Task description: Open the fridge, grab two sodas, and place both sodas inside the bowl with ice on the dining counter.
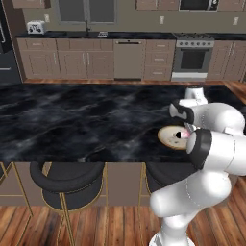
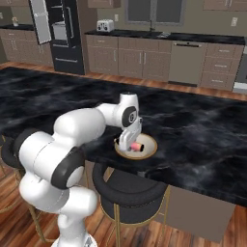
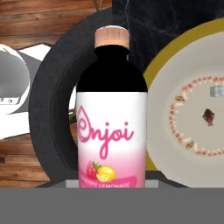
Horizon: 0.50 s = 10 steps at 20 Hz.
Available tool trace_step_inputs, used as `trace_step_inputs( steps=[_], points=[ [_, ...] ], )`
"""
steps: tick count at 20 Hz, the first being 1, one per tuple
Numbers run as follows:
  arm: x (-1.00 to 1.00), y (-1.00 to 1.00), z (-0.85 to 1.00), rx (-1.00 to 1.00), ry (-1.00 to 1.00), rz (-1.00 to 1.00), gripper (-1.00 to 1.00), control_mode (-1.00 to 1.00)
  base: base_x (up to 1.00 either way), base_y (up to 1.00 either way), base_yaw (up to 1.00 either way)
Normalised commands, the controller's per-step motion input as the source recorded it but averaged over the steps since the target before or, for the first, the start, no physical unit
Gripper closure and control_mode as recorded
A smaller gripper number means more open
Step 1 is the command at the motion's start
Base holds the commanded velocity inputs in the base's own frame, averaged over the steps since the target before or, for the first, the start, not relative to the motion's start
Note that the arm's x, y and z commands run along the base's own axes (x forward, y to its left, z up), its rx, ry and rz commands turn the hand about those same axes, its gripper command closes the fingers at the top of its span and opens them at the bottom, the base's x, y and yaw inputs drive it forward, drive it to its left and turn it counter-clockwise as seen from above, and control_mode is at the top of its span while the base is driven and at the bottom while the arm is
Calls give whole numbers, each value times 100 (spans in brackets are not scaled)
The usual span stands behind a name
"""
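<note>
— Where is the arm, and how is it set?
— It rises from the base, folds over at a high elbow and reaches out across the near edge of the black marble counter (image 2: 202, 135). The hand points down, with the gripper (image 2: 129, 144) low over the bowl (image 2: 147, 150).

— What has the gripper got?
— Its jaws are closed on a bottle (image 3: 112, 113) with a pink label and a tan cap. From the hand's camera the bottle stands straight out ahead of the fingers, cap farthest away. From the right base camera its pink label shows just beside the hand, lying over the bowl's inside.

— And the bowl?
— Directly under the hand, near the counter's front edge. From the hand's camera its cream inside and tan rim lie to one side of the bottle. A round black stool (image 2: 130, 190) sits below.

— The fridge?
— Far beyond the hand, across the counter; its door (image 2: 40, 20) stands open on the black fridge (image 2: 67, 43).
</note>
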Motion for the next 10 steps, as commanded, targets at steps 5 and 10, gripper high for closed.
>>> trace_step_inputs(
  steps=[5, 10],
  points=[
    [33, 0, -19, 0, -1, 0, 100, -100, 0, 0, 0],
    [36, 0, -21, 0, 0, 0, 100, -100, 0, 0, 0]
  ],
)
